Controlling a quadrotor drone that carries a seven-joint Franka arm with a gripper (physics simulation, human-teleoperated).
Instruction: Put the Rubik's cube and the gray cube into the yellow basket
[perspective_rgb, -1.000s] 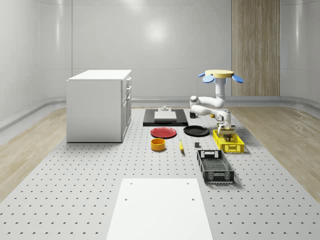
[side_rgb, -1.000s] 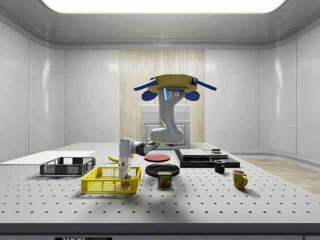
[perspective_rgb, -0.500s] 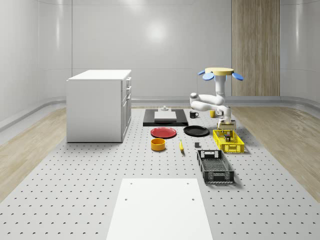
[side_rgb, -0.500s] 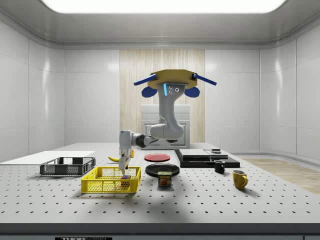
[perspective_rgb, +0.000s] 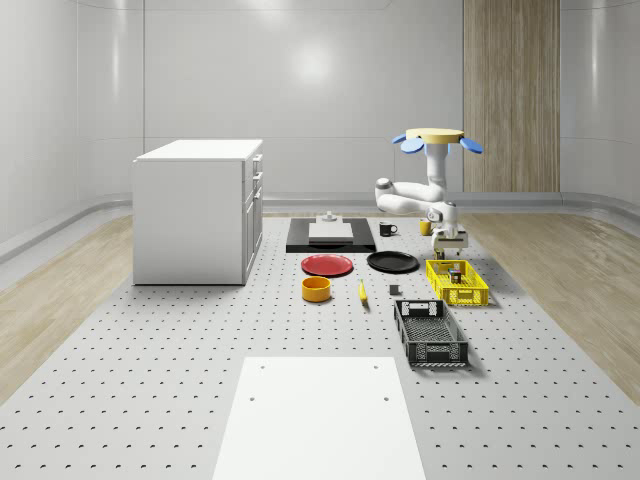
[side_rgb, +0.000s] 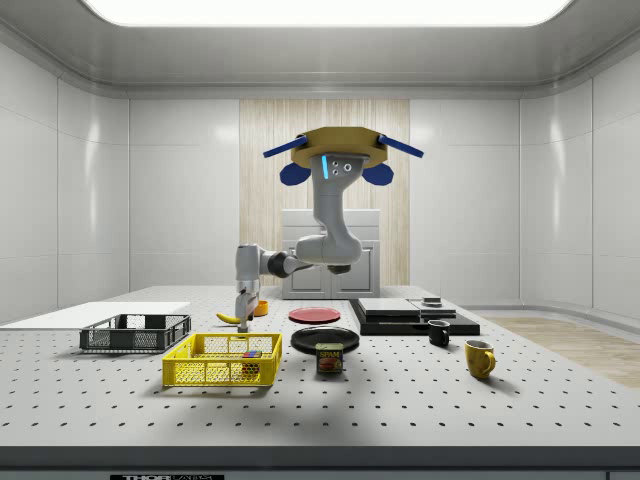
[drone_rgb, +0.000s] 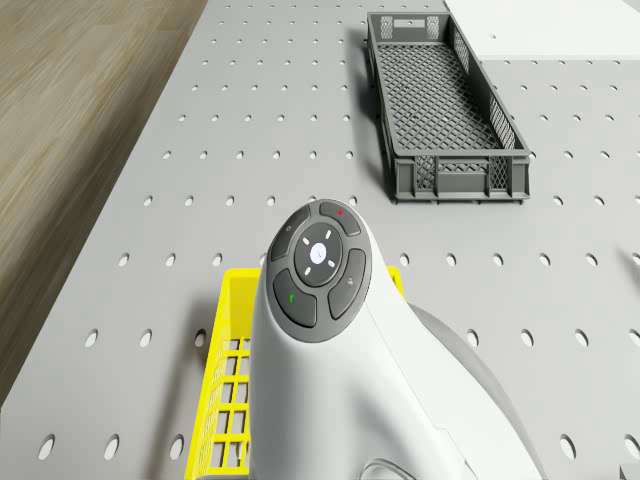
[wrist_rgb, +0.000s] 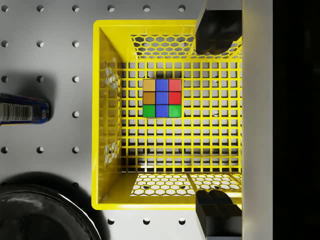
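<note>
The Rubik's cube (wrist_rgb: 161, 98) lies flat on the mesh floor of the yellow basket (wrist_rgb: 102, 150), also seen as Rubik's cube (side_rgb: 252, 355) in the basket (side_rgb: 200, 372). My gripper (wrist_rgb: 216, 122) hangs open straight above the basket, its two dark fingers (wrist_rgb: 217, 30) spread wide with nothing between them. In the side view the gripper (side_rgb: 243, 318) is a short way above the basket rim. The drone (perspective_rgb: 436, 140) hovers beyond the far end of the basket (perspective_rgb: 457, 284). A small dark gray cube (perspective_rgb: 395, 291) sits on the table to the whole-scene view's left of the basket.
A black crate (perspective_rgb: 430, 331) lies on the near side of the basket. A black plate (perspective_rgb: 392, 262), a red plate (perspective_rgb: 328, 264), an orange bowl (perspective_rgb: 316, 289) and a banana (perspective_rgb: 362, 291) lie to the left. A tin can (side_rgb: 330, 358) stands beside the basket.
The gripper has risen out of the basket and now hangs above its rim, leaving the Rubik's cube on the basket floor. The drone has climbed a little.
</note>
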